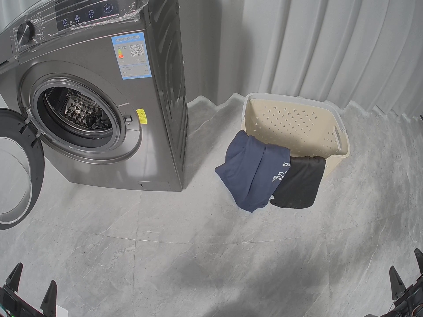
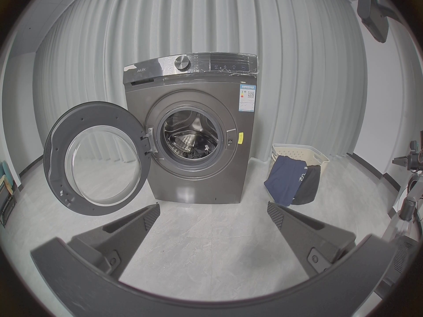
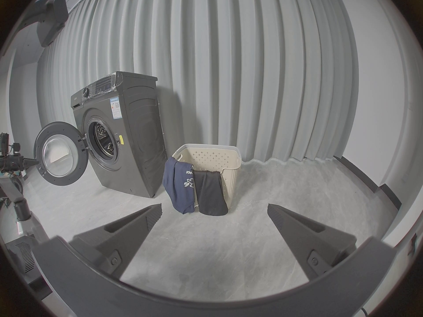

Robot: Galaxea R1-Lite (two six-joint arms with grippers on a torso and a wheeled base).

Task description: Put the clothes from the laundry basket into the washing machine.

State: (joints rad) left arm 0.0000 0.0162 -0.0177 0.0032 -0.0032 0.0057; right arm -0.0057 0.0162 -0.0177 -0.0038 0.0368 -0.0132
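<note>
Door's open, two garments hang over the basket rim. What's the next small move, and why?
Probably reach the right gripper, open and empty, toward the black garment. It drapes over the laundry basket rim beside the navy garment, on that arm's side. The washing machine door already stands open, so nothing needs opening first.

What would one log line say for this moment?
washing machine: door open, dark cloth inside | navy garment, black garment: draped over laundry basket rim | left gripper: open, empty | right gripper: open, empty
</note>
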